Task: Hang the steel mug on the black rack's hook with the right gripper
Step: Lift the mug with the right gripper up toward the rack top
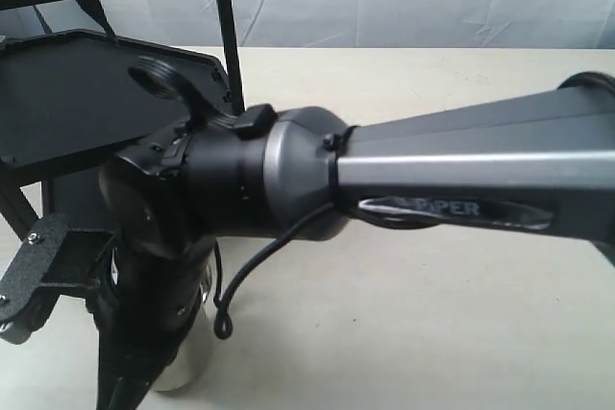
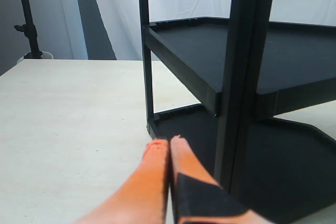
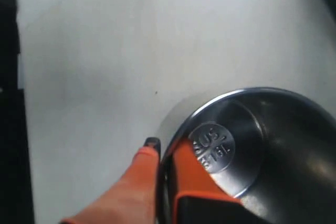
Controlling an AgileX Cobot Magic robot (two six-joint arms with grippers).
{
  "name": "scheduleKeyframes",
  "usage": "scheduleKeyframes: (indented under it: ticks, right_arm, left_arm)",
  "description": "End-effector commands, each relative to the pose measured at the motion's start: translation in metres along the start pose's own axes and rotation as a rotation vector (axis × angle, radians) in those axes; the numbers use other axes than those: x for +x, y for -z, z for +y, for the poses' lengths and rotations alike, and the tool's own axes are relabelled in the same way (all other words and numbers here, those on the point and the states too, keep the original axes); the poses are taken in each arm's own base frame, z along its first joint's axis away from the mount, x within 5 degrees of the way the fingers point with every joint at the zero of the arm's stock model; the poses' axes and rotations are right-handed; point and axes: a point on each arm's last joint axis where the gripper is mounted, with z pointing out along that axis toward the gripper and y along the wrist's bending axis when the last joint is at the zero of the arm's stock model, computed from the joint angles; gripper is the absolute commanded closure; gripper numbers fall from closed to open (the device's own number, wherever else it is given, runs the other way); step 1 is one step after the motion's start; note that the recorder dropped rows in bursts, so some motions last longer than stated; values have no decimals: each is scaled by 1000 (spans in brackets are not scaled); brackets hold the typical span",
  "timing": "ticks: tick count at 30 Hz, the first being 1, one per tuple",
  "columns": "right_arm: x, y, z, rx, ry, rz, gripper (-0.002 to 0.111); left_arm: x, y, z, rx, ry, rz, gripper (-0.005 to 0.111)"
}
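The steel mug (image 3: 273, 129) fills the lower right of the right wrist view, seen from above, showing its stamped inner bottom. My right gripper (image 3: 165, 153) is shut on the mug's wall, with one orange finger (image 3: 191, 174) inside and the other outside the rim. In the exterior view the PiPER arm (image 1: 432, 180) reaches across to the left. Only the mug's shiny lower side (image 1: 184, 362) shows under its wrist, low by the table. The black rack (image 1: 86, 93) stands behind at the upper left. My left gripper (image 2: 169, 142) is shut and empty, beside the black rack's lower tray (image 2: 273, 171).
The pale table (image 1: 432, 314) stretches to the right. A black bracket (image 1: 29, 276) with screws sits at the left edge. A white curtain hangs behind. A dark stand (image 2: 29, 24) rises beyond the table in the left wrist view.
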Motion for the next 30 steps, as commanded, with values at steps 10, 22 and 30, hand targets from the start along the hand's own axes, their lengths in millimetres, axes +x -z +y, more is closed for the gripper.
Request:
scheduleKeyframes:
  ticks: [10,22,30]
  right_arm:
    - [7,150,15,-150,137,-308,108]
    - [60,221,46,-146,325,-794,108]
    - [90,231,49,-114,421,-1082,108]
  left_arm:
    - [-2,1,0,0,-6,-15,105]
    - [-2,1,0,0,-6,-15,105]
    - [-2,1,0,0,-6,-15,105]
